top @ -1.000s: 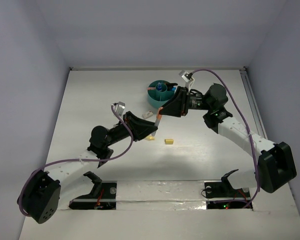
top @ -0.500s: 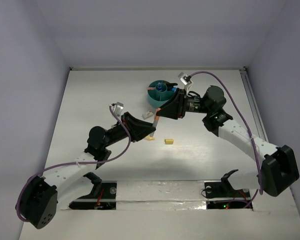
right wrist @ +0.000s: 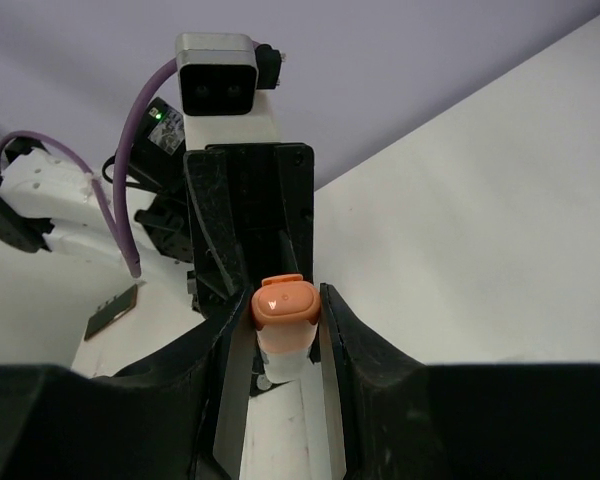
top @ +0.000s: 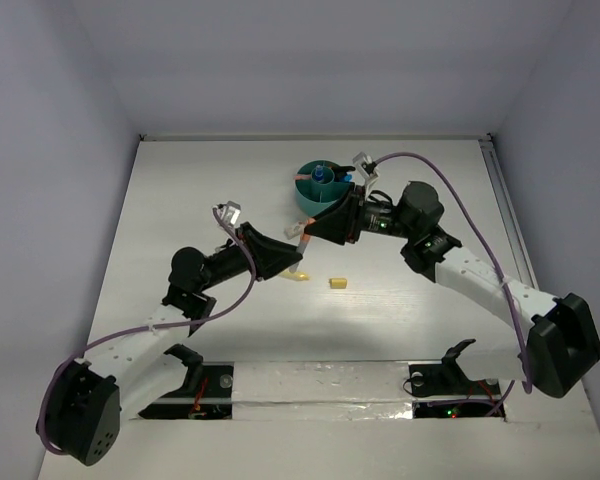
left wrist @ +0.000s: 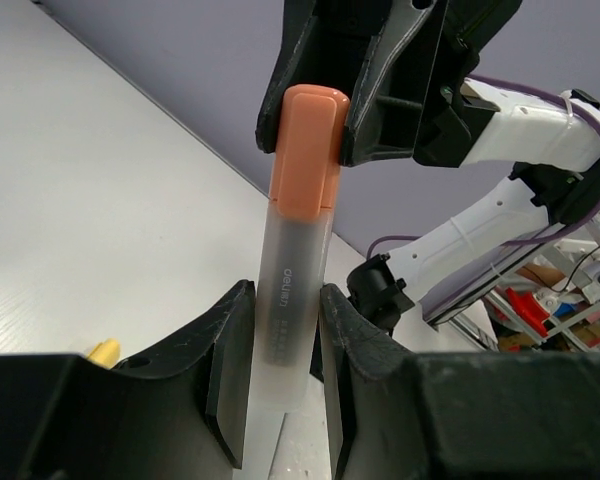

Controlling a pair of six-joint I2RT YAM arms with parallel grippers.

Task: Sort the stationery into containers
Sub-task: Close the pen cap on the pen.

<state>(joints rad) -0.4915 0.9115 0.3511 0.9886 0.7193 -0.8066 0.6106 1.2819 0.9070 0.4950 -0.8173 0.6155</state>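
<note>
Since 1 s ago: both arms shifted left, marker carried along. Left hand (left wrist: 283, 305) clamped on barrel of frosted-body marker w/ orange cap (left wrist: 294, 240); right hand (right wrist: 285, 305) clamped on cap end. Marker airborne above tabletop, just beside round teal plastic organizer (top: 312, 196). Prob. handover; not yet binned.

Upright frosted marker (left wrist: 292, 300) clamped between left fingers (left wrist: 228, 350); right fingers (left wrist: 390, 90) grip its orange cap (left wrist: 308, 150). Small yellow bit (left wrist: 103, 350) on desk (left wrist: 100, 220), lower left.

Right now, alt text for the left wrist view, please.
A frosted plastic marker with an orange cap is gripped by the left claw at its barrel and the right claw at its cap. A small yellow bit lies on the white table.
</note>
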